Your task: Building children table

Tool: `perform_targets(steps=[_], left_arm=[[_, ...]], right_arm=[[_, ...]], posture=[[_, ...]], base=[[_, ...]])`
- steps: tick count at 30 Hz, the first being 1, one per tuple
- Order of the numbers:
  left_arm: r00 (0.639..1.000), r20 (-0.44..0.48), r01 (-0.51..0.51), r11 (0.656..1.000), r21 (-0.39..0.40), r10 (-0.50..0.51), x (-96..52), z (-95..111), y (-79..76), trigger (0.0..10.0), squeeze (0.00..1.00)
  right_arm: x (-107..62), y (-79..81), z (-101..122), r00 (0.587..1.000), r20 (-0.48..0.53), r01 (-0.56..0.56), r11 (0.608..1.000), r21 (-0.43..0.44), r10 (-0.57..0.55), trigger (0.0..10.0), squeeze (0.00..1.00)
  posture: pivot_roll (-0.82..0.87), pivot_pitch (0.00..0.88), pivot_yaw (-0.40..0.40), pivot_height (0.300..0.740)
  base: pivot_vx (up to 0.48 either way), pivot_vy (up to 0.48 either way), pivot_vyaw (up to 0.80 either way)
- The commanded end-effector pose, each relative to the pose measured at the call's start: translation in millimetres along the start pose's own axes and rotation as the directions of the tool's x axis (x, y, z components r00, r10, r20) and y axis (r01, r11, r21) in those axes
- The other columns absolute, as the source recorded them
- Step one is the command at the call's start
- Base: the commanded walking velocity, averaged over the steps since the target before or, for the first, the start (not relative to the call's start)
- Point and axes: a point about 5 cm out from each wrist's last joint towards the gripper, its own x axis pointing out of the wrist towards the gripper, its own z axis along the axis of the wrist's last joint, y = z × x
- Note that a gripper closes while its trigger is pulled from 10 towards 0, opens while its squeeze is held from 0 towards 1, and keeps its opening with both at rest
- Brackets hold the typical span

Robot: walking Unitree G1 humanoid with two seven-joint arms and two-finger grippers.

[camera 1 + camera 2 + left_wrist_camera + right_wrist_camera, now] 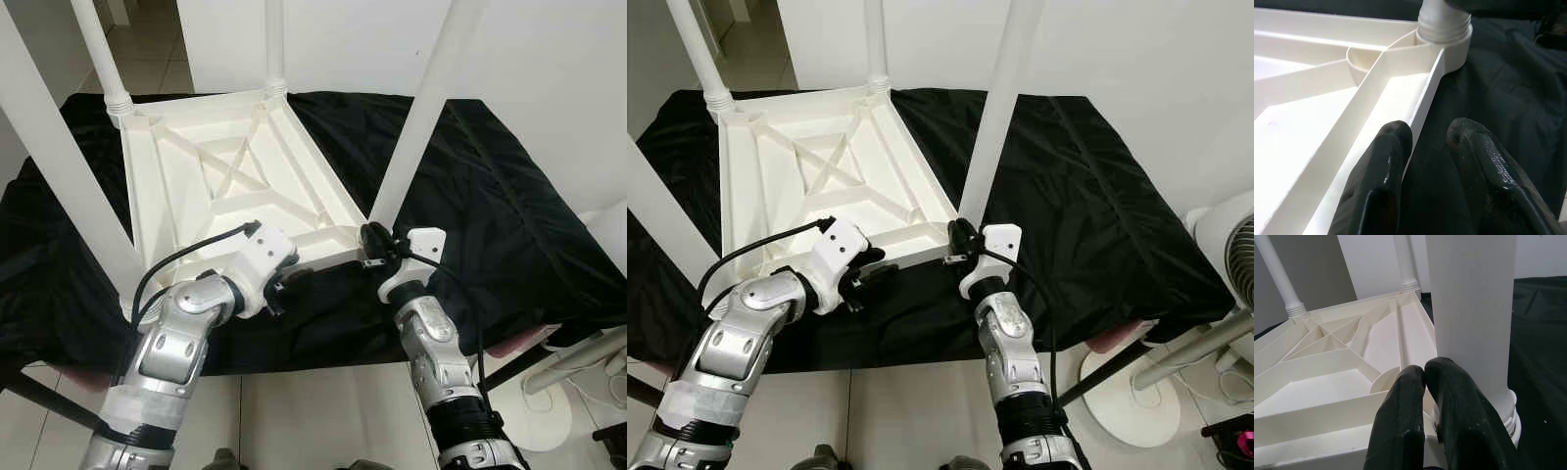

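a white plastic children's table [230, 181] lies upside down on a black cloth-covered surface [490, 196], its four round white legs [423, 113] standing upward. the left gripper [279, 289] sits at the table's near rim, fingers [1383, 166] narrowly apart astride that edge. the right gripper [372, 238] rests against the base of the near right leg, fingers [1449, 396] pressed together.

white plastic children's table [220, 176] | laid upside down on black cloth, ribbed underside facing up | four round white legs [416, 117] seated upright in corner sockets, one per corner
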Motion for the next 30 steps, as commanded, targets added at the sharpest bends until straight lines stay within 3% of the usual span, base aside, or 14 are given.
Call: perform_targets(steps=[1, 6, 11, 24, 30], left_arm=[[0.981, -0.054, -0.187, 0.982, -0.001, 0.186, -2.1, -8, 13.9, 10.0, 0.00], [0.957, -0.135, -0.260, 0.966, 0.000, 0.258, -4.3, -20, 25.5, 10.0, 0.00], [0.941, -0.189, -0.283, 0.959, 0.005, 0.279, -4.0, -29, 26.3, 10.0, 0.00], [0.953, -0.192, -0.234, 0.972, 0.031, 0.236, 6.7, -26, 17.5, 10.0, 0.00], [0.971, -0.161, -0.169, 0.984, 0.055, 0.176, 14.8, -21, 5.0, 10.0, 0.00]], right_arm=[[0.6, -6.6, -2, 0.999, -0.012, 0.035, 0.999, 0.009, -0.035, 10.0, 0.00], [0.4, -17.5, -1, 0.997, -0.013, 0.078, 0.997, 0.004, -0.078, 10.0, 0.00], [-0.9, -24.1, 0, 0.995, -0.008, 0.099, 0.995, -0.006, -0.099, 10.0, 0.00], [2.6, -15.5, 2, 0.998, 0.012, 0.060, 0.998, 0.012, -0.060, 10.0, 0.00], [3.3, -15.6, 3, 0.999, 0.018, 0.051, 0.999, 0.008, -0.051, 10.0, 0.00]], posture=[[-0.03, 0.000, -0.003, 0.740], [-0.04, 0.000, 0.002, 0.740], [-0.04, 0.000, 0.005, 0.740], [-0.05, 0.000, 0.011, 0.740], [-0.06, 0.000, 0.011, 0.740]], base=[[0.000, 0.000, 0.00], [0.000, 0.000, 0.00], [0.000, 0.000, 0.00], [0.000, 0.000, 0.00], [0.000, 0.000, 0.00]])
